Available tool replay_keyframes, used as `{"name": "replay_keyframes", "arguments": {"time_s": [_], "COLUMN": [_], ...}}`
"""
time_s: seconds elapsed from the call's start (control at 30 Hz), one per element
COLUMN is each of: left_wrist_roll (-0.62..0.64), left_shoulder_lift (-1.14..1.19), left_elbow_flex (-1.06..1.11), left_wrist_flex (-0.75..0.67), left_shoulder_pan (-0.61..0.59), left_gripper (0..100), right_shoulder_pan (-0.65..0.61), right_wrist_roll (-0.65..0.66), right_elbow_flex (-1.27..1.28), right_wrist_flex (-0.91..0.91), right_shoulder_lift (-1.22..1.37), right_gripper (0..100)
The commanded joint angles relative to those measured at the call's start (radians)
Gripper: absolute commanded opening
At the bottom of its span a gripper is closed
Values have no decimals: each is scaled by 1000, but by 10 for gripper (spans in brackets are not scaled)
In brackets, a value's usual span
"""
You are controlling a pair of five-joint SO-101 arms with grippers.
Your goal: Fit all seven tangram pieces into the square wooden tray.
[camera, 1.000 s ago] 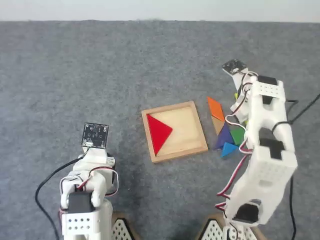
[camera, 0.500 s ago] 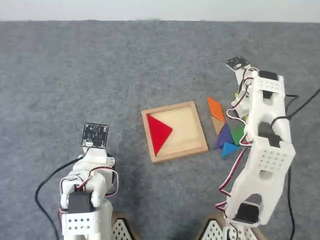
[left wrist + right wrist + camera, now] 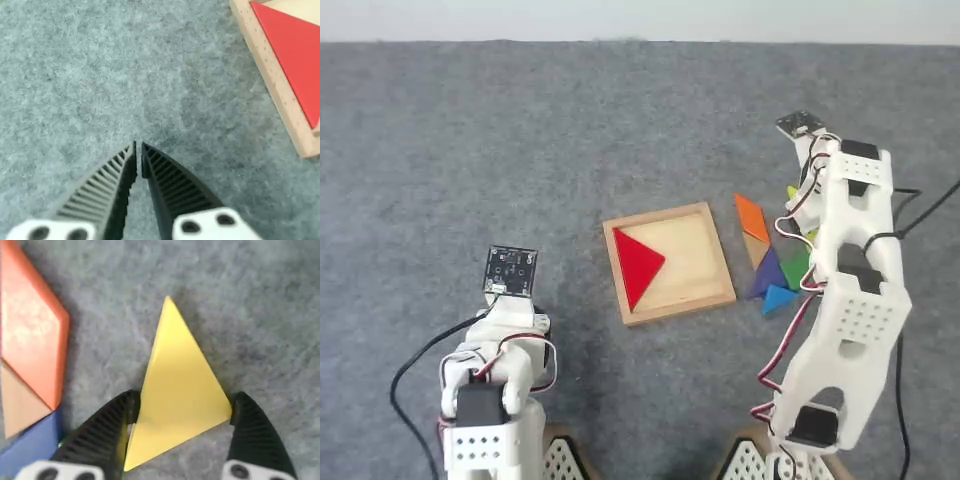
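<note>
Your right gripper [image 3: 182, 406] has edged slightly farther away and now pinches the yellow triangle [image 3: 175, 375] between its jaws. Your left gripper [image 3: 138, 148] stays put, jaws together.

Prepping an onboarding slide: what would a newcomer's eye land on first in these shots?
The red triangle, lying alone in the tray at mid-table. Next, the right tool, which appears to pinch the yellow triangle flat on the mat, near the loose pieces clustered between the tray and the right arm. The left tool is shut over bare mat, just off the tray's corner.
</note>
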Motion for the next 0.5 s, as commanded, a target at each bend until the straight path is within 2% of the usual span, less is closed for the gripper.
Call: {"name": "replay_keyframes", "arguments": {"time_s": [0.0,0.47], "left_wrist_roll": [-2,-2], "left_shoulder_lift": [-17,-17], "left_elbow_flex": [-10,-10], "left_wrist_flex": [3,3], "left_shoulder_pan": [5,5], "left_gripper": [21,21], "right_shoulder_pan": [13,-82], "right_wrist_roll": [-25,-64], "right_elbow_flex": [-37,-34], "right_wrist_flex": [42,205], "right_shoulder_lift": [-91,-325], "right_gripper": [210,214]}}
